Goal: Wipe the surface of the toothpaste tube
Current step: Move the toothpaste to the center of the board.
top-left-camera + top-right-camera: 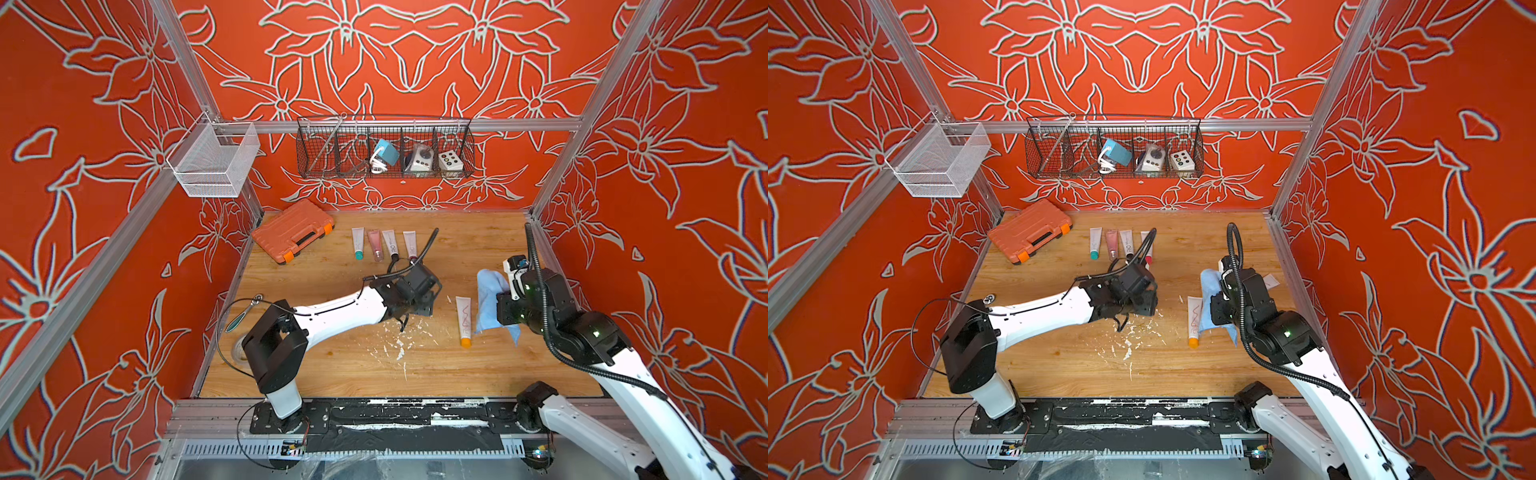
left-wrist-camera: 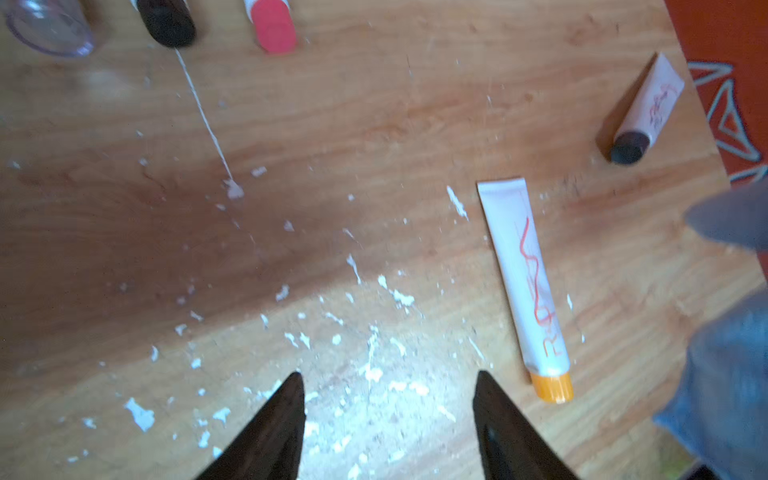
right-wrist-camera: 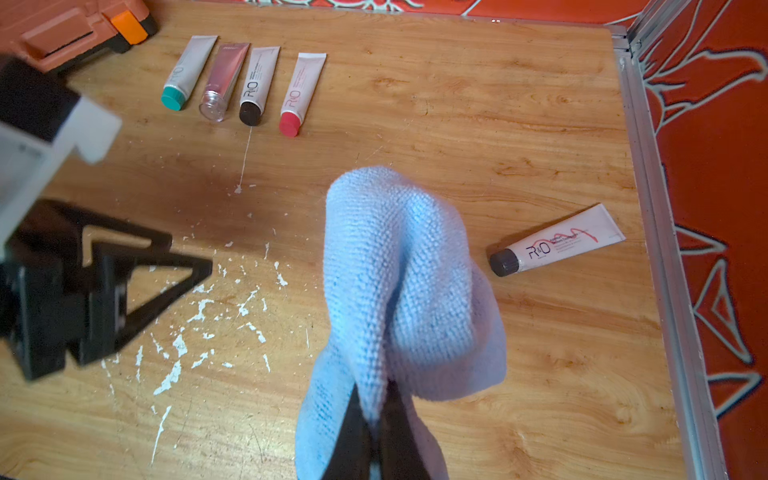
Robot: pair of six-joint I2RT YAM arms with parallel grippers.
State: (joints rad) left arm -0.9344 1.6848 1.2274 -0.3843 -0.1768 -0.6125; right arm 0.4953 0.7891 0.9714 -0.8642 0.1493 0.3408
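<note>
The light, squashy tube (image 1: 464,320), three o'clock of the parted left gripper (image 2: 387,376), is likely best pinned at its cap (image 2: 552,386); cloth (image 3: 395,270) is clamped in the right gripper (image 3: 374,409).

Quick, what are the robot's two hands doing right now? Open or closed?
Left hand: open, holding nothing.
Right hand: closed on the blue cloth.

Wooden table (image 1: 332,374): 6 tubes (image 1: 464,318), orange case (image 1: 291,228)

Left pincer (image 2: 388,374) parted, empty, right pincer (image 3: 374,395) clamped on blue cloth (image 3: 395,270), both arms outstretched
</note>
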